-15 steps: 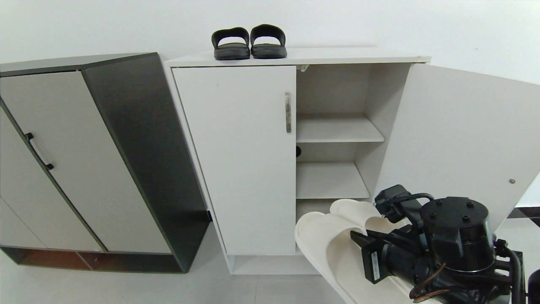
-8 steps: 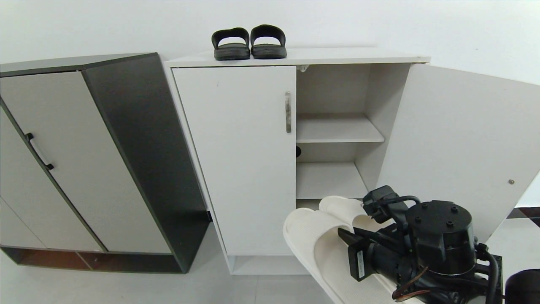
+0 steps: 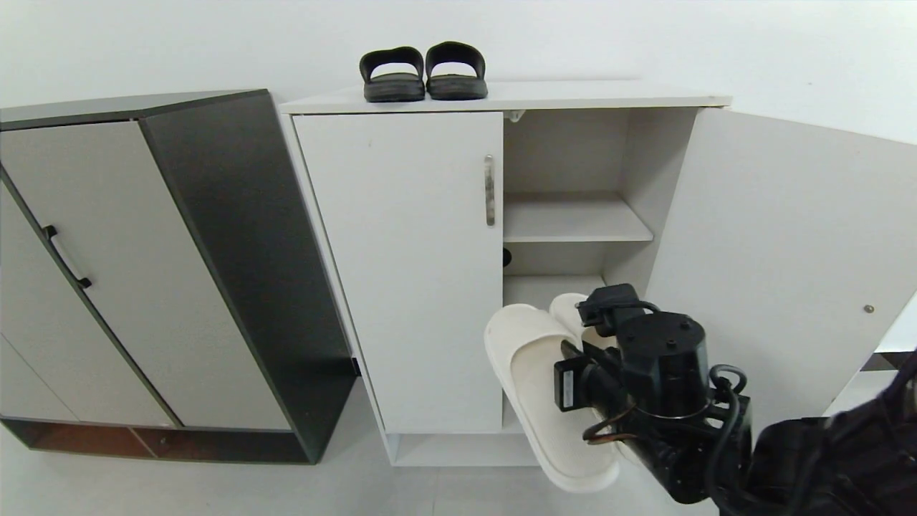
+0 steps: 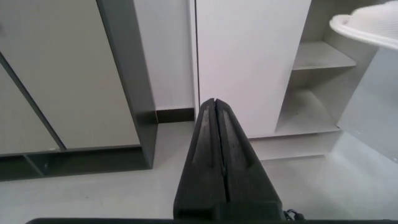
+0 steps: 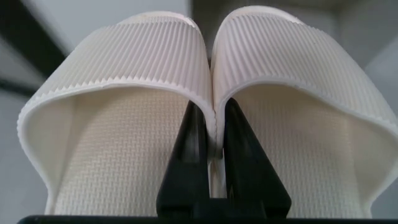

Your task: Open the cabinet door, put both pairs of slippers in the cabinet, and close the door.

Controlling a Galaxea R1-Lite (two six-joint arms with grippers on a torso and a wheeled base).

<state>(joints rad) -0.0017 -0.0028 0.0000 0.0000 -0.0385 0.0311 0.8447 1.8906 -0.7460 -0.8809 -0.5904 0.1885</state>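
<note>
Two pairs of slippers appear in the head view. The black pair [image 3: 424, 72] sits on top of the white cabinet [image 3: 609, 94], upper centre. The white pair [image 3: 544, 387] hangs toes-up at lower centre, carried by the right gripper [image 3: 582, 345] in front of the shelves [image 3: 573, 222], which the swung-out right door [image 3: 781, 251] exposes; presumably it is held there for sliding in. The left door [image 3: 401, 272] is closed. A white label [image 3: 566, 387] on the wrist is too small to read.

Left wrist view: the left gripper [image 4: 215, 124], jaws pressed together and empty, points at the floor [image 4: 124, 193] before the cabinets.

Right wrist view: the jaws pinch the two adjoining strap walls together, so that one grip carries both slippers.
</note>
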